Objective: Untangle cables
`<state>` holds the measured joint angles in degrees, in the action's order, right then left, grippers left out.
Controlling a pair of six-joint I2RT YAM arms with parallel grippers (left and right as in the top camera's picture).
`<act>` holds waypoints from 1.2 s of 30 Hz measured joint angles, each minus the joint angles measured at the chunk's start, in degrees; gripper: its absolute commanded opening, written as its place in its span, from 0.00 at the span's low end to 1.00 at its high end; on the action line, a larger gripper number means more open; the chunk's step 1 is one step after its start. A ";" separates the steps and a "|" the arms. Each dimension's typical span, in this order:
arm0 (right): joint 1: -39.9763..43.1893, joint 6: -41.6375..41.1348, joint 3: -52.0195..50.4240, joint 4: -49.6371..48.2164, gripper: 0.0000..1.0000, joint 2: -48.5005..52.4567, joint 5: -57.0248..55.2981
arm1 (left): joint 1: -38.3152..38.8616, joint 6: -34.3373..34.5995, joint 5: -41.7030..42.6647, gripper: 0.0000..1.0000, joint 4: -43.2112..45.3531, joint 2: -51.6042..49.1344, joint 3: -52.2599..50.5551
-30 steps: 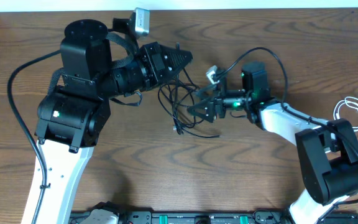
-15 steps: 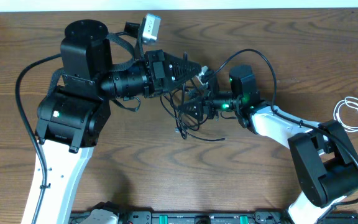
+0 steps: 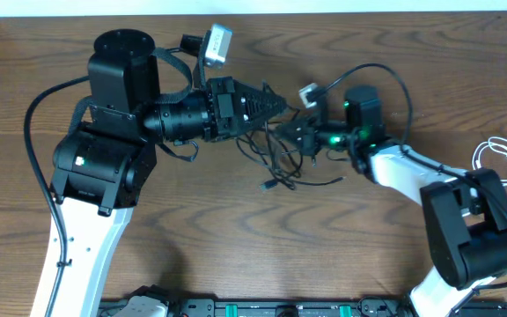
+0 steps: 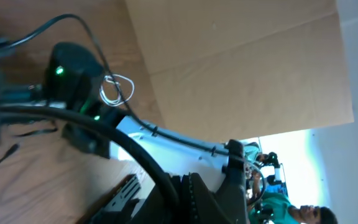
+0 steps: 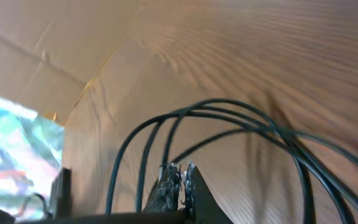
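Gripping, right claw (image 5: 179, 177): fingers pressed fully together, with thin strands of the black cables (image 3: 275, 163) coming out at the tips and arching up and away over the wood.
Left claw (image 3: 275, 104): closed as far as it goes. One black strand curves beside it, seen large and close in the left wrist view.
Claw positions: tips near each other above the middle of the desk (image 3: 192, 229), left claw pointing right and right claw pointing left.
Black cables, location: a loose tangle strung between the two claws. Its loops trail toward the near edge onto the desk, and one small plug end lies on the wood at the near side of the tangle.
White cable (image 3: 498, 160): a small coil lying flat at the right edge of the desk, well apart from the tangle and from both claws.
Cardboard (image 4: 241, 68): a brown sheet standing beyond the desk.
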<state>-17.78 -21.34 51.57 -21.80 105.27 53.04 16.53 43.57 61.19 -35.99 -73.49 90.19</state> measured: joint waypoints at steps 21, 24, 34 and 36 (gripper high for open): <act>15.56 -1.95 0.11 28.98 0.01 -0.04 -28.81 | -0.35 -1.86 -1.07 0.07 -1.03 -0.33 0.00; 16.83 -2.05 0.11 29.94 0.01 -0.02 -30.62 | -1.38 -1.86 -1.07 0.07 -1.01 -0.33 0.00; 17.57 -2.40 0.11 27.56 0.01 -0.02 -27.87 | -3.04 -3.39 -0.85 0.07 -1.86 -0.33 0.00; 17.57 -2.45 0.11 26.82 0.01 -0.02 -26.43 | -3.06 -3.89 -1.09 0.08 -2.97 -0.28 0.00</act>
<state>-0.21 -23.79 51.68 5.02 105.25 26.61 13.47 39.68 60.10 -38.96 -73.78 90.19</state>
